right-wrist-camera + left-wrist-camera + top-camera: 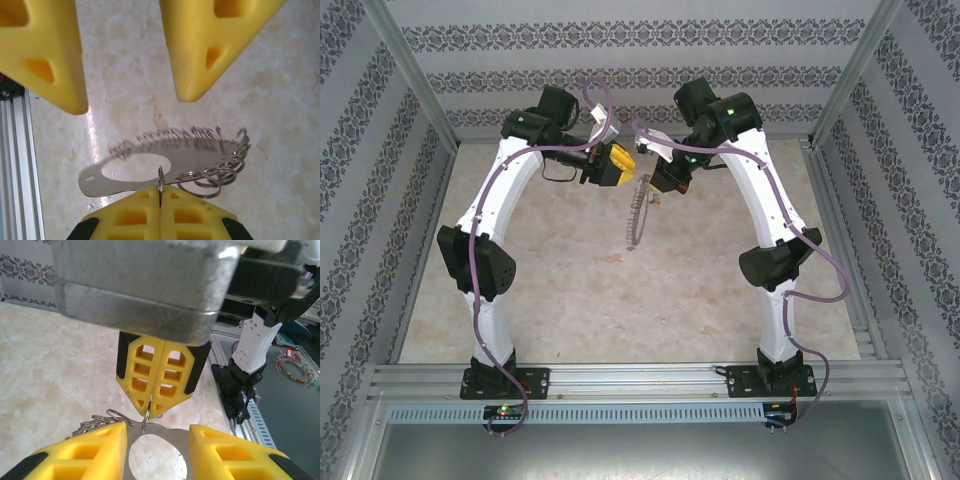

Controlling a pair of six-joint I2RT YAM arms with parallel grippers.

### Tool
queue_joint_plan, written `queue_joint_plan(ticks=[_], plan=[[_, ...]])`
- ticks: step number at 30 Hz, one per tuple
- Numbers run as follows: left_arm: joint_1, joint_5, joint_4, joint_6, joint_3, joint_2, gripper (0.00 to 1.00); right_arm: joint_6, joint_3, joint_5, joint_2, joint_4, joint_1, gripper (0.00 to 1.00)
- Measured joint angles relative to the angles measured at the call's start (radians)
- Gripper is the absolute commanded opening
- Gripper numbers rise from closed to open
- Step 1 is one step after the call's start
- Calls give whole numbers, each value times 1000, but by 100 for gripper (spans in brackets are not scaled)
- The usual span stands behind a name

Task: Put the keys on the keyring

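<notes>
The keyring [200,155] is a flat silvery plate with an oval hole, fringed with many small wire loops. It hangs over the table from my right gripper [160,192], which is shut on one small loop hooked through its rim. From above, the keyring [636,220] dangles below the right gripper [652,190]. My left gripper [157,432] is open, its yellow fingers either side of the plate [172,432] and facing the right gripper [148,412]. In the right wrist view the left gripper [131,102] stands apart above the plate. The keys are out of view.
The marble-look tabletop [570,290] lies under both arms. Aluminium rails [640,380] run along its near edge, and posts and patterned walls [620,80] close it in. Past the rail, a second fringed hoop [295,367] lies on a grey surface.
</notes>
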Motion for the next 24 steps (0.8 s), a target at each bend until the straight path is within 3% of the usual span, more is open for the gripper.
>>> queue_joint_plan(ticks=[24], plan=[[-55, 46, -4, 14, -45, 74, 34, -17, -17, -10, -6, 0, -1, 0]])
